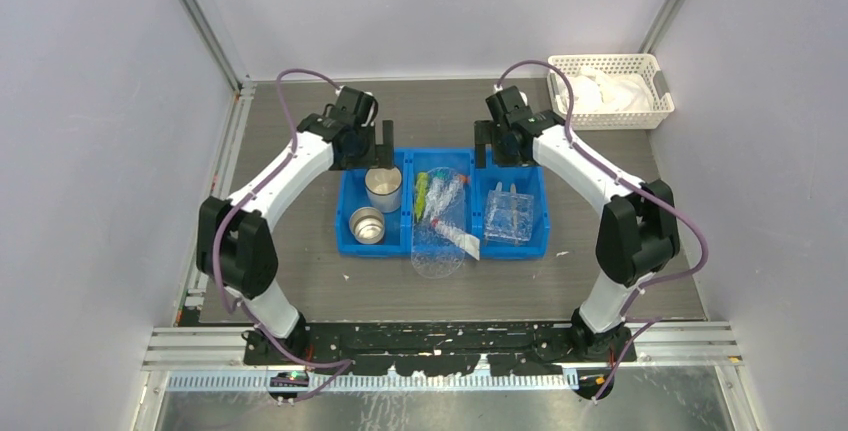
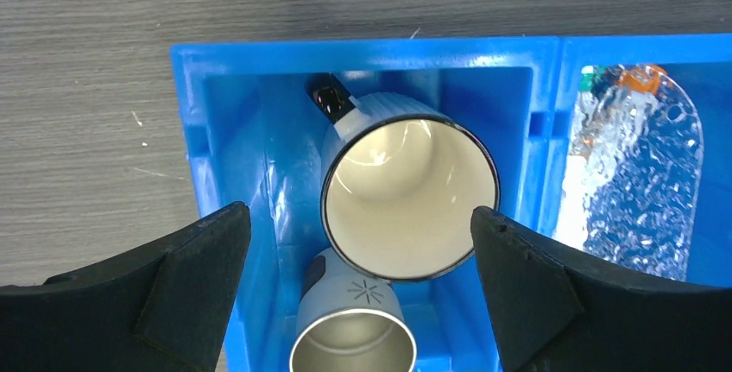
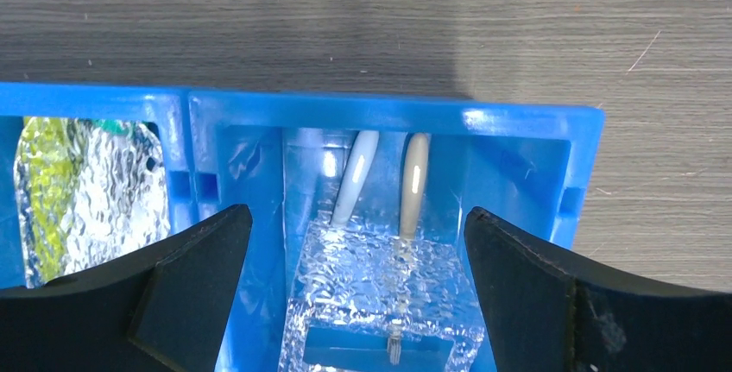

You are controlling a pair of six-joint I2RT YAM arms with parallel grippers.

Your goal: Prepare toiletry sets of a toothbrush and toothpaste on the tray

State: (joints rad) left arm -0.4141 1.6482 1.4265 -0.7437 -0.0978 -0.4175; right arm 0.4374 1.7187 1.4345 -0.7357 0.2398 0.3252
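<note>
Black fingers (image 3: 173, 286) of the right pincer (image 3: 356, 217) stand wide apart, holding nothing, above the right compartment of the blue bin (image 3: 388, 117). There a clear toothbrush holder sits between the walls, with two pale stems (image 3: 414, 178) leaning at its far end. Any reach for it risks jamming a finger on a wall or slipping off the slick clear plastic. Loose toothpaste tubes (image 1: 440, 196) lie heaped in the middle compartment, the clear oval tray sticking out over the near wall; a careless pull could drag the heap out. The left pincer (image 2: 358, 217), equally agape and empty, points down over a white-lined cup (image 2: 410, 199) and a steel cup (image 2: 352, 346). Both arms arch forward from their bases.
</note>
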